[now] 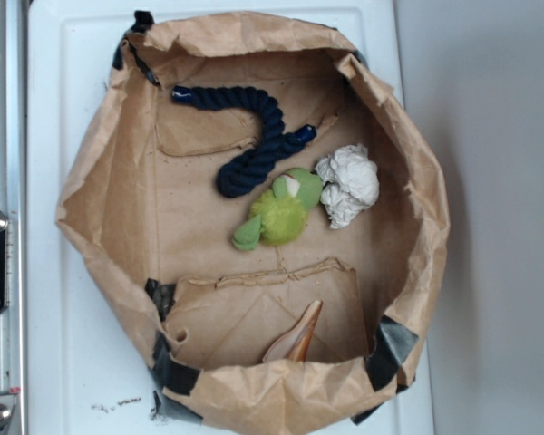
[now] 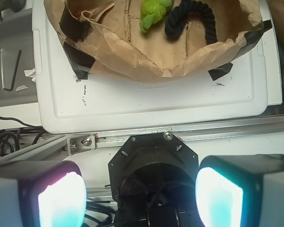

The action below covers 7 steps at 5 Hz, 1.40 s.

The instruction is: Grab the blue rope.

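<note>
Hanging well outside the paper bag (image 1: 100,181) with its jaws spread wide and empty, the gripper (image 2: 141,196) had not yet begun its approach, and the blue rope (image 1: 249,136) lay curled near the bag's far edge beside the green plush toy (image 1: 276,213), calling for a reach over the rim.

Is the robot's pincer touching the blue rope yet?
Apart. In the wrist view the pincer sits open outside the paper bag, with white board and a metal rail between it and the blue rope lying inside the bag.
</note>
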Available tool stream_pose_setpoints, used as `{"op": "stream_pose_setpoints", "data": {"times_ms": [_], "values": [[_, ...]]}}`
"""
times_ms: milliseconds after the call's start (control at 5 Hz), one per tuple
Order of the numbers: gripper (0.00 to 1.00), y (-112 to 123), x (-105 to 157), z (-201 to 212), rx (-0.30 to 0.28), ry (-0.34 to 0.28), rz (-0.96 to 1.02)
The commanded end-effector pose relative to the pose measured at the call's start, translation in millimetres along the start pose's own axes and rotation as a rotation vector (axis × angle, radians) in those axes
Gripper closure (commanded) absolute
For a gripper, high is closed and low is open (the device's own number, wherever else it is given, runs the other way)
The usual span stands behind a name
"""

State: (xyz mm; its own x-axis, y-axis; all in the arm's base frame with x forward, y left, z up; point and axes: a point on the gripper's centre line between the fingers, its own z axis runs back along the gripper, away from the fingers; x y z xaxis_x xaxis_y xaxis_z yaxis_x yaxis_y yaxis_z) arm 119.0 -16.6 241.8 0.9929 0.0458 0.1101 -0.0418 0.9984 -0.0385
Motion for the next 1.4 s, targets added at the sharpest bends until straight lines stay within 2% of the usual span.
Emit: {"op": "stream_pose_setpoints", "data": {"times_ms": [0,200,600,800,1000,1200], "values": [[0.0,0,0,0,0.0,0.0,0.0],[0.0,-5,49,-6,-0.033,-0.009,0.029],[0.0,6,118,-36,-0.006,-0.104,-0.112],[0.0,29,140,-60,-0.031,-0.2,-0.236],[0.0,48,162,-82,-0.025,-0.187,-0.246],[0.0,48,162,-82,-0.025,-0.187,-0.246]]}}
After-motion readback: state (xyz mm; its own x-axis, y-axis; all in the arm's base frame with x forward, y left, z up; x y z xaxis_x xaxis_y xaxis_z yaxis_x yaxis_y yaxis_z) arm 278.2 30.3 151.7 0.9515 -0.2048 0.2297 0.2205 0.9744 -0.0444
